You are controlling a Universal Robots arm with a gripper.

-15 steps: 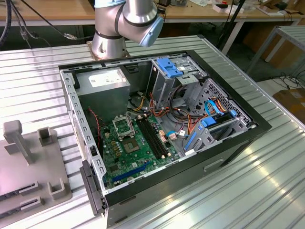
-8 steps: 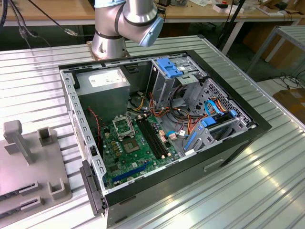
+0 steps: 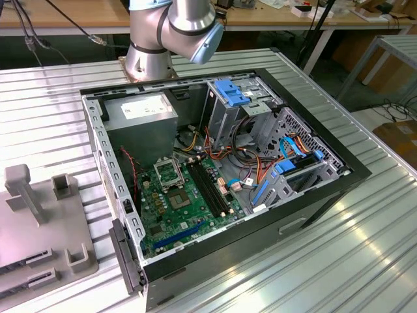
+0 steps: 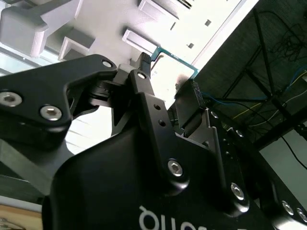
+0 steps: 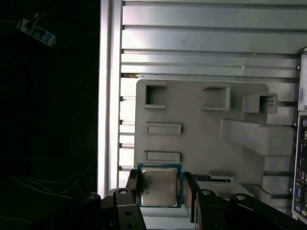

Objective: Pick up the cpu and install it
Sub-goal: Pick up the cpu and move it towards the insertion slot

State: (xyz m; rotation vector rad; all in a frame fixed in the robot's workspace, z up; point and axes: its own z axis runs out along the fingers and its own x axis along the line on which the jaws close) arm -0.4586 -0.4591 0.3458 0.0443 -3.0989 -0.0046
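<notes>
Was a ribbed aluminium table point(image 3: 58, 111), grooves running lengthwise. Carried an open desktop computer case point(image 3: 260, 225), laid on its side with the motherboard facing up. Held a grey moulded fixture tray point(image 3: 71, 225) just beside the case, toward the exterior view's left. Bore the robot arm's base point(image 3: 146, 62) beyond the case's far side.

A ribbed metal table point(image 3: 365, 248) gleams under bright light. Behind it stands a wooden bench point(image 3: 65, 13). On the exterior view's right, a cardboard box point(image 3: 399, 140) and cables point(image 3: 391, 107) lie on dark floor point(image 3: 361, 98).
</notes>
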